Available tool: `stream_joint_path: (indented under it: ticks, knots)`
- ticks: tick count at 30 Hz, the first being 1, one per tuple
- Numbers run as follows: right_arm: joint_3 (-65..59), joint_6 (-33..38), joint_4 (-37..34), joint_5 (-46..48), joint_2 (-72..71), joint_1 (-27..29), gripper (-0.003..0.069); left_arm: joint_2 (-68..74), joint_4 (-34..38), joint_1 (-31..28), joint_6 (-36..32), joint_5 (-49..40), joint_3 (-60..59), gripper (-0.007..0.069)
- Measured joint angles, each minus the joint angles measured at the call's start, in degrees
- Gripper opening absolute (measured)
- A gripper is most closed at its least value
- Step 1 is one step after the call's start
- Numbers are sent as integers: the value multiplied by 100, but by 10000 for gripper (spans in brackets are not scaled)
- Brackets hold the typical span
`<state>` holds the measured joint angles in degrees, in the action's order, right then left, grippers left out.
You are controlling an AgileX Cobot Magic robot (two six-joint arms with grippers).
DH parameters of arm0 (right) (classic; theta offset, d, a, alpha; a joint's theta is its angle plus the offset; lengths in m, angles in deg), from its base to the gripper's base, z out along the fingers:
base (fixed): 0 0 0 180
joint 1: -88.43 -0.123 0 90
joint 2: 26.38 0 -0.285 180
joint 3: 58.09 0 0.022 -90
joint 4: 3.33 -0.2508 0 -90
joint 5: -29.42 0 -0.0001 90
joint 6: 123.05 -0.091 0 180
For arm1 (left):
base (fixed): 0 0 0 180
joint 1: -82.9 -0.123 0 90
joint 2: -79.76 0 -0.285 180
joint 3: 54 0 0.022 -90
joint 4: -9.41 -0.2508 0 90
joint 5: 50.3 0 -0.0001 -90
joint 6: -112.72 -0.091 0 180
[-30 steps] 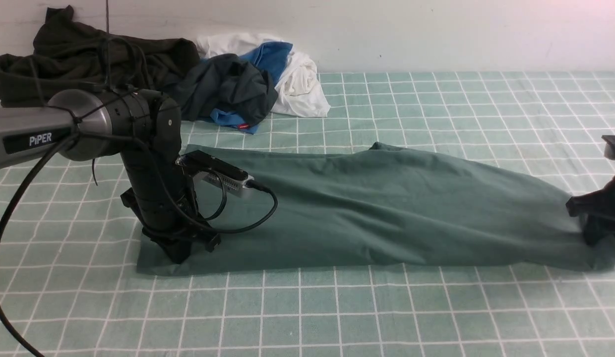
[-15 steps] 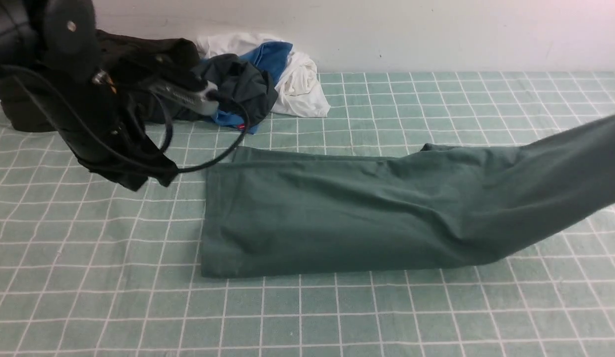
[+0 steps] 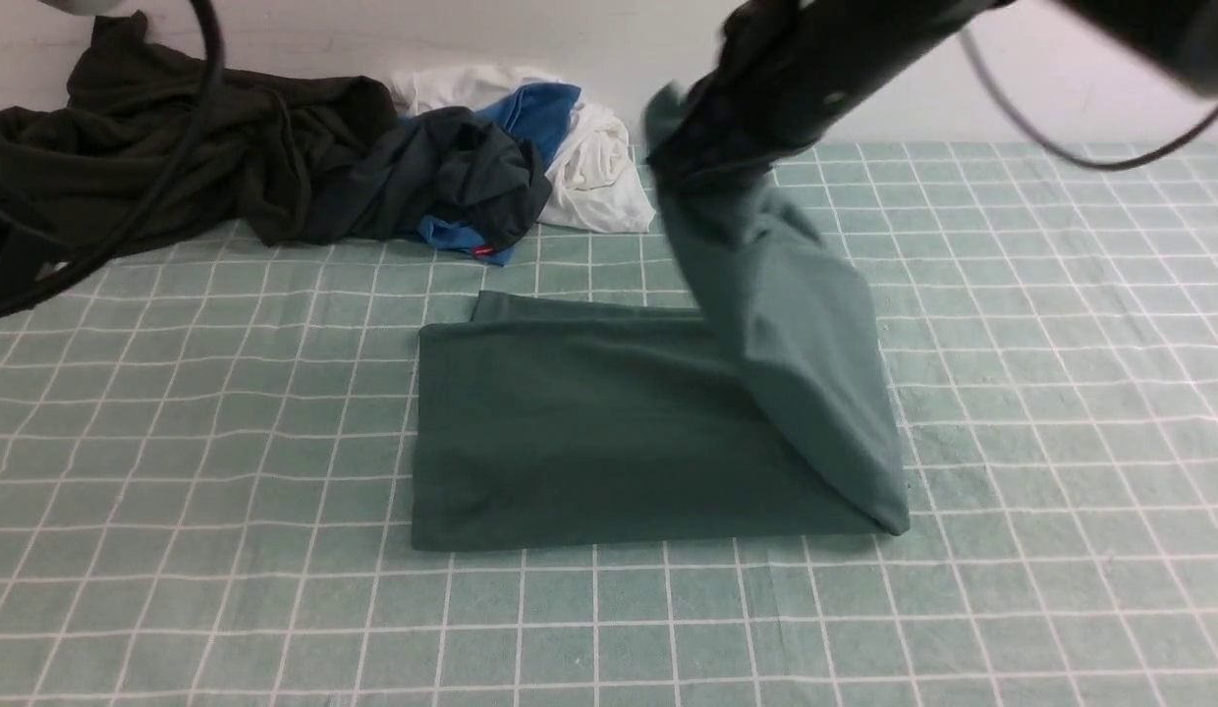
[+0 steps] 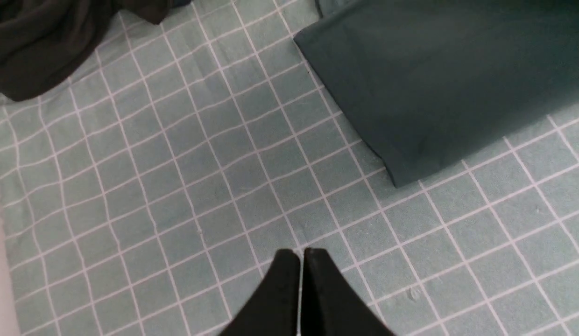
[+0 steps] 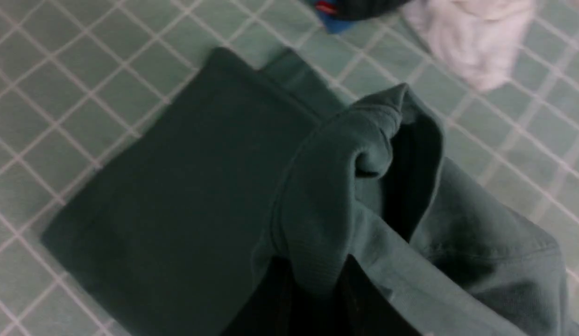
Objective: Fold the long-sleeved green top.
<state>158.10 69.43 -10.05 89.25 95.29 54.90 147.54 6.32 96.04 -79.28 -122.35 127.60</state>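
**Surroundings.** Pile of clothes (image 3: pixel 304 167) heaped at the far left of the bench (image 3: pixel 1041 373), against the wall: dark olive garment (image 3: pixel 157 137), dark grey garment (image 3: pixel 452 177), blue piece (image 3: pixel 540 108), white garment (image 3: pixel 599 167). All lying apart from the work.

**Task item.** Green trousers (image 3: pixel 589 442) on the checked cloth, in front of the pile and slightly to its right. Flat part laid with its long axis left to right, left short edge straight and square. Right end lifted and turned back over the flat part, rising toward the white end of the pile. Right portion of the flat part hidden behind the raised flap in the front view.

**End effectors.** Right end effector (image 3: pixel 683 147) raised beside the pile's white end, clamped on the trousers' lifted end. Left end effector (image 4: pixel 301 254) closed tight, holding nothing, over bare cloth in front of the pile's dark olive end.

**Views.** Seen only from the right wrist: ribbed edge bunched between the dark fingers (image 5: pixel 364 308). Seen only from the left wrist: the closed left fingers.
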Motion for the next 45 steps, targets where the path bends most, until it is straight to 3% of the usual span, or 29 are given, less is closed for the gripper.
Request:
stream_joint_path:
  ticks: [5, 10, 13, 17, 20, 25, 29, 34, 36, 37, 42, 45]
  knots:
    - [340, -11, -271, -509, 1063, -658, 62, -610, 7, 0, 0, 0, -584, -3]
    - [600, -11, -444, -779, 1577, -899, 63, -1116, 7, 0, 0, -17, -1272, -3]
    - [698, -11, -522, -866, 1748, -933, 101, -1412, 7, 0, 0, -17, -1693, -3]
    - [761, -11, -498, -843, 1600, -915, 282, -1950, -60, 0, 123, 60, -2421, -3]
    - [778, -11, -309, -326, 1305, -858, 410, -2488, -101, 0, 334, 311, -2950, -3]
    - [803, -105, 57, 588, 902, -629, 476, -3572, -113, 0, 633, 795, -3698, -3]
    - [754, -138, 214, 1124, 669, -367, 433, -4525, -119, 0, 715, 1626, -4275, -3]
    - [108, -85, 194, 1148, -34, -325, 310, -4955, -119, 0, 715, 2026, -4507, -3]
    - [-621, -30, 104, 1130, -842, -325, 213, -5053, -119, 0, 715, 2050, -4528, -3]
    - [-621, -22, 104, 1121, -915, -325, 213, -5053, -119, 0, 715, 2050, -4528, -3]
    - [-2670, -9, 67, 204, -2989, -287, 34, -5059, -119, 0, 715, 2040, -4540, -3]
    - [-3730, -9, 67, -386, -4112, -287, -5, -5059, -119, 0, 715, 2015, -4545, -3]
